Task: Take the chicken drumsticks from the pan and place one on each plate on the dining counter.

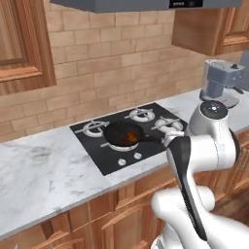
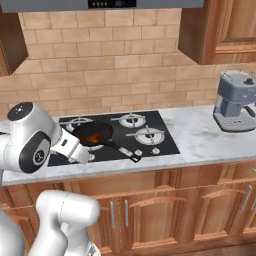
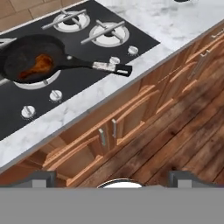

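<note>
The black pan (image 1: 116, 132) (image 2: 88, 131) (image 3: 22, 54) sits on the near left burner of the cooktop, its long handle (image 3: 94, 65) pointing right along the counter edge. Inside it lie the glossy orange-brown chicken drumsticks (image 1: 130, 138) (image 2: 94, 136) (image 3: 39, 65), bunched together. My gripper (image 3: 113, 178) is open with nothing between its fingers. It hangs in front of the counter edge, to the right of the pan and apart from it, facing the cabinet fronts and the floor. The plates and the dining counter are out of view.
A grey coffee machine (image 1: 221, 82) (image 2: 234, 102) stands on the marble counter (image 1: 44, 170) at the right. The black cooktop (image 2: 167, 145) has several burners and front knobs. A range hood and wooden wall cabinets hang overhead. Wood floor (image 3: 188, 144) lies below.
</note>
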